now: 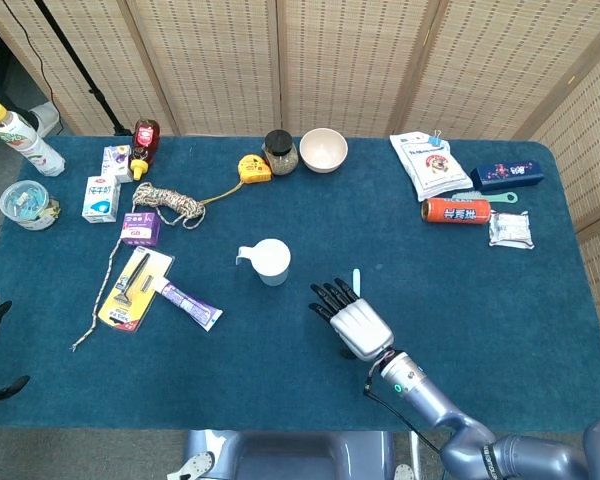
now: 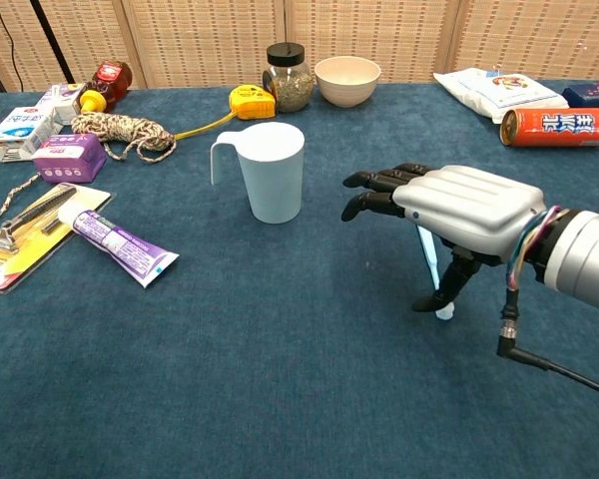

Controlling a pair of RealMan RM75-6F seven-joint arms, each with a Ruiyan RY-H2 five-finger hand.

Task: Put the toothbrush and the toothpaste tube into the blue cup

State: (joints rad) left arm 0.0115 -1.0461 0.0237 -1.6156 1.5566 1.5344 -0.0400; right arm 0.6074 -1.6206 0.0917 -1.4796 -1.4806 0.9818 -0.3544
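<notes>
Palm-down, right robot hand (image 2: 449, 212) over the toothbrush (image 2: 429, 261), fingers spread, holding nothing.

Bare blue cloth on the table (image 1: 280, 350) runs between the blue cup (image 2: 271, 171) and the right hand (image 2: 449, 210), which hovers flat over the toothbrush (image 2: 429, 261), thumb down beside its head. Left of the cup lies open cloth up to the toothpaste tube (image 2: 118, 242), with the razor card (image 2: 20, 244) touching it. Behind the cup, the jar (image 2: 288, 77), bowl (image 2: 347, 80) and tape measure (image 2: 250, 101) line the far edge.
</notes>
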